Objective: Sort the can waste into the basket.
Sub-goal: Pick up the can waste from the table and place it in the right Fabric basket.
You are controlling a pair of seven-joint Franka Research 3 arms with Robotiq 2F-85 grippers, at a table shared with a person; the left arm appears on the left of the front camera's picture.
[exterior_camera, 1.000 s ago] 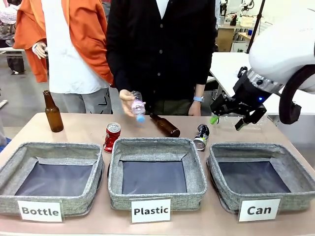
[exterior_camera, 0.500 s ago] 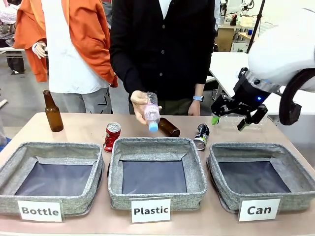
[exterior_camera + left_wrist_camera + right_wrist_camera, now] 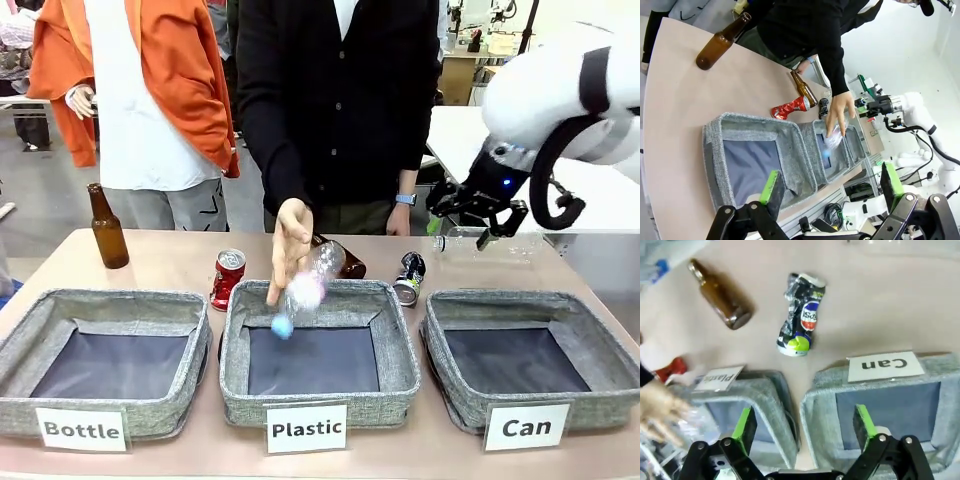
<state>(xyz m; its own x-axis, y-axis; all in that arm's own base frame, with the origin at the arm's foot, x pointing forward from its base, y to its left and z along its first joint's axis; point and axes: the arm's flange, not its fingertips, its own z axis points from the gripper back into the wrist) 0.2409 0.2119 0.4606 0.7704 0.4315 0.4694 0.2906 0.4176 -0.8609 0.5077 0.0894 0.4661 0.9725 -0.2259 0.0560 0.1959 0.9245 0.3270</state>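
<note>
The red can (image 3: 228, 277) lies behind the gap between the Bottle and Plastic baskets, and it is also in the left wrist view (image 3: 790, 106). The dented dark blue, white and silver can (image 3: 408, 277) lies behind the left corner of the "Can" basket (image 3: 448, 392). My right gripper (image 3: 462, 238) hangs open above the table, just right of and behind that can. In the right wrist view its pads frame the Can basket's rim (image 3: 812, 402), with the dented can (image 3: 801, 315) farther out. My left gripper (image 3: 831, 185) is open and holds nothing, short of the Bottle basket (image 3: 715, 165).
A person's hand (image 3: 290, 240) lets a clear plastic bottle (image 3: 305, 290) drop over the Plastic basket (image 3: 400, 370). One brown bottle (image 3: 107, 230) stands at the back left and another (image 3: 340, 258) lies behind the Plastic basket. A clear plastic bottle (image 3: 495, 243) lies near my right gripper.
The person's hand has brought the plastic bottle down from the far edge to over the Plastic basket. My right gripper has moved a little and turned. Both cans lie still.
</note>
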